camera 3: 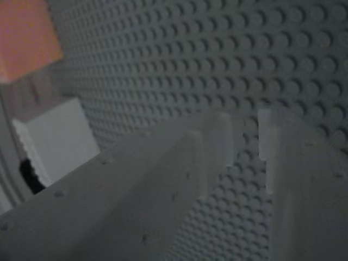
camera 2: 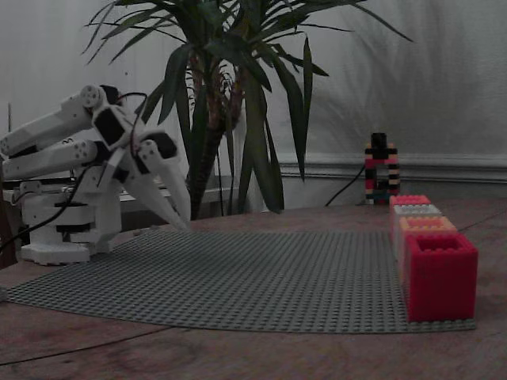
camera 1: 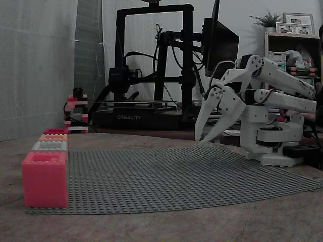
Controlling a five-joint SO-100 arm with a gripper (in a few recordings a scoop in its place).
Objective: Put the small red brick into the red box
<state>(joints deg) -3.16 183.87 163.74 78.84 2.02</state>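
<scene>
The small red brick is out of view. The red box [camera 2: 440,273] stands open-topped at the near right corner of the grey baseplate [camera 2: 261,277]; in the overhead view it is the farthest in the row, the red box [camera 1: 55,131]. My gripper [camera 1: 199,141] hangs just above the baseplate's edge beside the arm's base, fingers pointing down, far across the plate from the boxes. It appears too as the gripper [camera 2: 184,223]. In the wrist view the gripper [camera 3: 247,138] is shut with nothing in it.
Beside the red box run an orange box [camera 2: 428,225], a whitish box [camera 2: 417,210] and a pinkish-red box [camera 1: 45,179]. A red-and-white brick stack [camera 1: 75,113] stands beyond the row. A black 3D printer [camera 1: 151,65] and a plant [camera 2: 230,103] stand behind the table.
</scene>
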